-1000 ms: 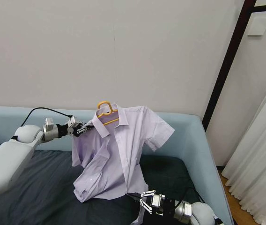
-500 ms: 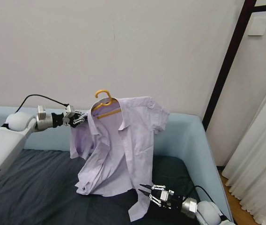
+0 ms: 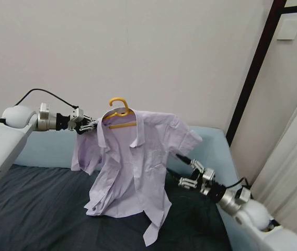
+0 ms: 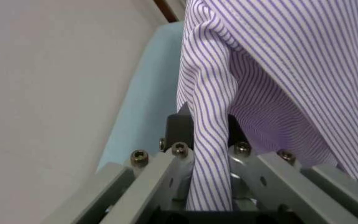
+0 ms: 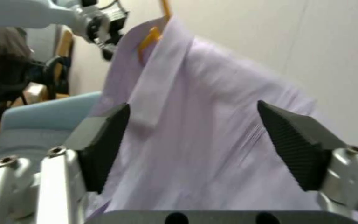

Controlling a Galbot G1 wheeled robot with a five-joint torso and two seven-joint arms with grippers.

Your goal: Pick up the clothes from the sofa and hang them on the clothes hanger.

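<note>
A lilac striped shirt (image 3: 135, 167) hangs on a yellow hanger (image 3: 119, 112) held up over the sofa (image 3: 28, 204). My left gripper (image 3: 88, 126) is shut on the shirt's shoulder by the collar; in the left wrist view the striped cloth (image 4: 213, 140) runs between its fingers. My right gripper (image 3: 186, 170) is open, raised beside the shirt's lower right side, near the cloth and holding nothing. In the right wrist view the shirt (image 5: 197, 140) and the hanger (image 5: 157, 28) lie beyond its two spread pads (image 5: 294, 144).
The sofa has a dark seat cushion and a pale blue backrest (image 3: 211, 151) against a white wall. A dark door frame (image 3: 253, 68) and white curtain (image 3: 295, 178) stand at the right.
My right gripper rose from low over the sofa seat to beside the shirt's right side. The left arm lifted the shirt and hanger a little higher, and the shirt swung.
</note>
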